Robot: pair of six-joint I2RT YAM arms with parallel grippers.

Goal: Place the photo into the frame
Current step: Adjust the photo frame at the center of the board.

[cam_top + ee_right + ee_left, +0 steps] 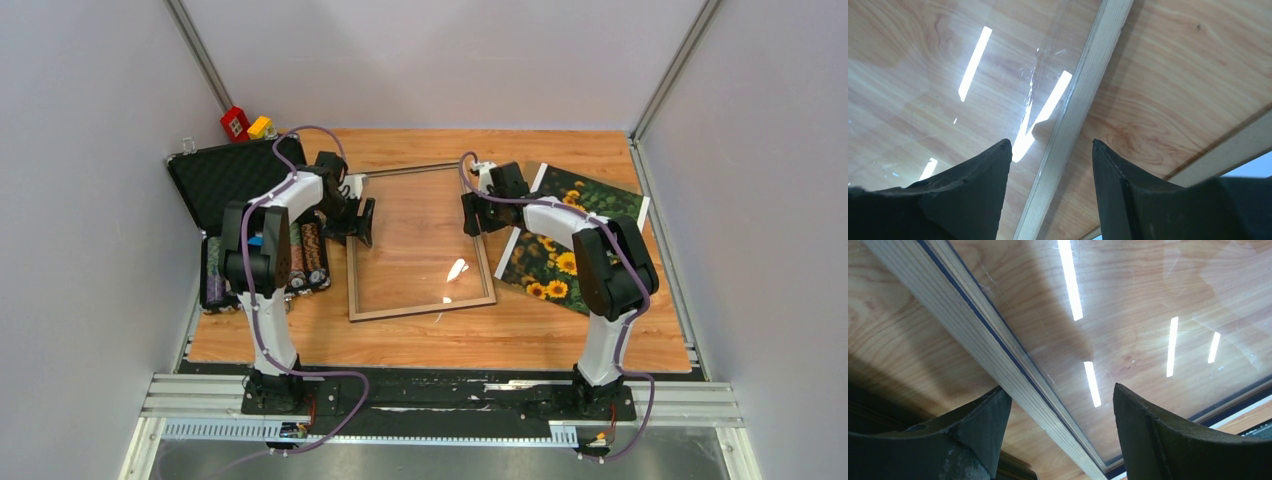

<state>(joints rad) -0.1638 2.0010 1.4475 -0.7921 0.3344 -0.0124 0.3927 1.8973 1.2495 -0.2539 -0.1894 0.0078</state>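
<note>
The frame point(420, 310) lies flat in the middle of the table, tan side up, with the wood grain showing through its clear pane point(1128, 315). My left gripper point(360, 222) is open astride the frame's left rail point(973, 325), which runs between its fingertips point(1060, 388) without touching either. My right gripper point(472, 213) is open astride the right rail point(1088, 75), which passes through the gap point(1051, 142) untouched. The sunflower photo point(548, 275) lies face up to the right of the frame, partly under my right arm.
An open black foam-lined case point(230, 170) with rows of poker chips point(300, 260) sits at the left, close to my left arm. A red block point(235, 123) and a yellow block point(260, 127) rest at the back left corner. Grey walls close in three sides.
</note>
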